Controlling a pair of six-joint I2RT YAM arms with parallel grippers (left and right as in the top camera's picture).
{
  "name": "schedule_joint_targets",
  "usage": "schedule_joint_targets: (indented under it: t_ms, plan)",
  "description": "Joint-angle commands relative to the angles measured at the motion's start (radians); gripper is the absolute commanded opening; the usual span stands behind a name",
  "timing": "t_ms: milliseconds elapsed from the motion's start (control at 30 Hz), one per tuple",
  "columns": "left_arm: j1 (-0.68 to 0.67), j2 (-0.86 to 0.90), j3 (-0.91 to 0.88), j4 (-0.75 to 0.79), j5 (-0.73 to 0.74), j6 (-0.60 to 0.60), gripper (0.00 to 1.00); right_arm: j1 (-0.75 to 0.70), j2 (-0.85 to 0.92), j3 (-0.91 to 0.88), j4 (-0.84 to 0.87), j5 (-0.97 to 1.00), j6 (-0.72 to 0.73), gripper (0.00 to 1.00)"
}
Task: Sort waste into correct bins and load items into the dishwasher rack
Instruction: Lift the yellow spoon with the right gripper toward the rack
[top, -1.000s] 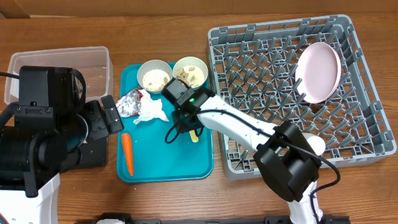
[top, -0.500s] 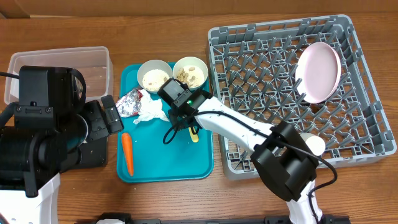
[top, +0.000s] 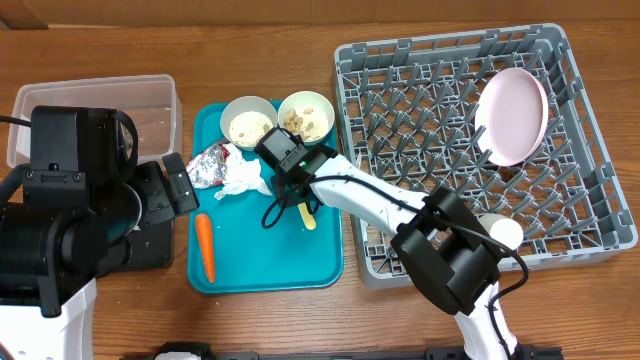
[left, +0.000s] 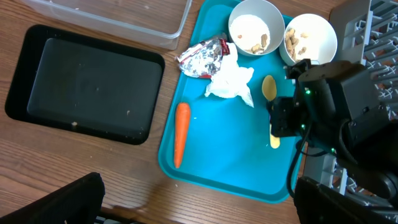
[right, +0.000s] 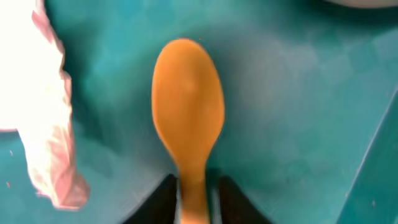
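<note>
Although the dishwasher rack (top: 350, 60), off to the right of my right hand, already has the pale-pink plate (top: 512, 115) standing on edge among its pegs at the far side, I judge the job barely begun. Apart from a white cup beside my right arm, I can make out nothing else loaded, and I cannot find the fork.

The teal tray (top: 255, 255) under my right hand carries nearly everything that is left. Both bins lie well to its left and beside my left hand. The clear tub (top: 150, 95) looks empty, and the black tray (left: 87, 81) shows only a few specks.

Just beyond my right hand sit the two white bowls (top: 247, 122) (top: 306, 115), each with food bits (left: 301, 38) inside, so they need emptying before racking. To its left lie the carrot (top: 204, 247), the crumpled napkin (top: 245, 178) and the foil wrapper (top: 208, 165), all unsorted.

My right arm stretches from the near edge of the table across the rack's near-left corner, with the wrist tipped down at the tray. The right gripper (right: 194, 186) is closing on the neck of the pale-yellow spoon (right: 188, 118), a finger to each side. The spoon's bowl points straight out ahead of my fingertips and seems to rest on the tray.

My left gripper (top: 178, 185) hangs over the right end of the black tray, spread wide and empty.
</note>
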Motion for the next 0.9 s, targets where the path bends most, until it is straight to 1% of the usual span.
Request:
schedule_joint_targets:
  t_ms: [0,100,200,367,467,500,533,600,633,667,867]
  plan:
    - [0.006,-0.013,-0.003,0.001,-0.006,-0.003,1.0,-0.011,0.004,-0.018,0.006,0.011,0.001,0.17]
    - [0.006,-0.013,-0.003,0.001,-0.006,-0.003,1.0,-0.01,0.004,-0.013,-0.003,0.011,0.0,0.04]
    - [0.006,-0.013,-0.003,0.001,-0.006,-0.003,1.0,-0.011,-0.002,-0.001,-0.025,0.011,0.0,0.04]
    - [0.006,-0.013,-0.003,0.001,-0.006,-0.003,1.0,-0.011,-0.032,0.069,-0.112,0.011,0.0,0.04]
    - [0.006,-0.013,-0.003,0.001,-0.006,-0.003,1.0,-0.011,-0.051,0.1,-0.13,0.011,-0.003,0.04]
    - [0.006,-0.013,-0.003,0.001,-0.006,-0.003,1.0,-0.011,-0.053,0.103,-0.13,0.007,-0.004,0.08]
    - [0.006,-0.013,-0.003,0.001,-0.006,-0.003,1.0,-0.011,-0.052,0.103,-0.128,0.007,-0.01,0.14]
    - [0.006,-0.013,-0.003,0.001,-0.006,-0.003,1.0,-0.011,-0.044,0.096,-0.117,0.007,-0.058,0.25]
    - [0.006,-0.013,-0.003,0.001,-0.006,-0.003,1.0,-0.01,-0.043,0.092,-0.11,0.008,-0.074,0.27]
    - [0.006,-0.013,-0.003,0.001,-0.006,-0.003,1.0,-0.01,-0.031,0.076,-0.083,0.007,-0.108,0.32]
    - [0.006,-0.013,-0.003,0.001,-0.006,-0.003,1.0,-0.011,0.006,0.055,-0.044,0.007,-0.163,0.33]
